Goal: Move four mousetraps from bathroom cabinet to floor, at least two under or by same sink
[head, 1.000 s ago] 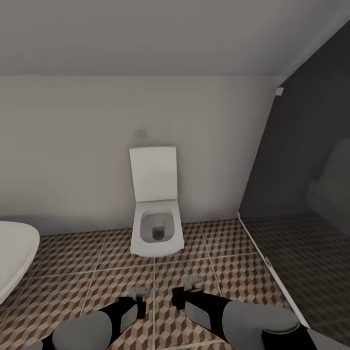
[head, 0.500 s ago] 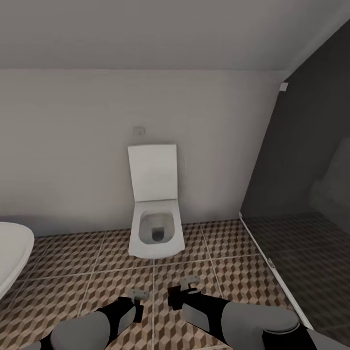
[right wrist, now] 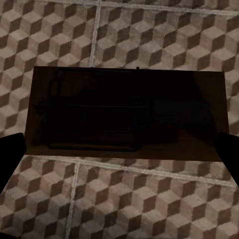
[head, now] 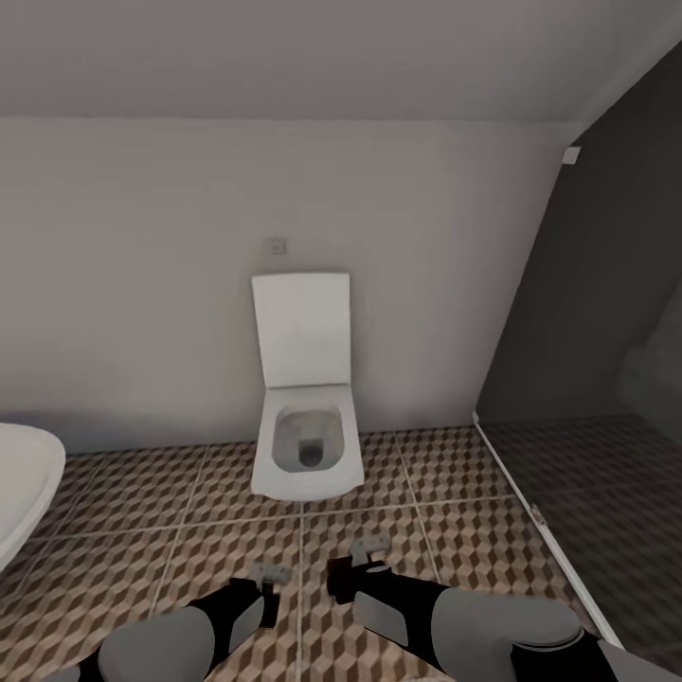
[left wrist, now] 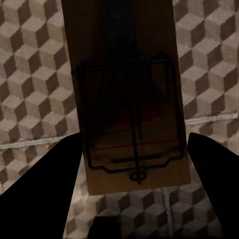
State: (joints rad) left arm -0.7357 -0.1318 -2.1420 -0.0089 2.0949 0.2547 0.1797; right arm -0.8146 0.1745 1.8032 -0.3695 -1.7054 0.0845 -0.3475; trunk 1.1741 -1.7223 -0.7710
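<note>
I hold both grippers low in front of the white wall-hung toilet (head: 305, 445). My left gripper (left wrist: 133, 196) is clamped on a tan wooden mousetrap (left wrist: 130, 104) (dark wire spring up) — my right gripper (right wrist: 119, 154) grips a second tan mousetrap (right wrist: 127, 113), both above the cube-patterned brown-beige floor tiles (head: 445, 493).

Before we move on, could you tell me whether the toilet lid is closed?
No, the toilet lid stands raised against the wall, leaving the bowl open.
</note>
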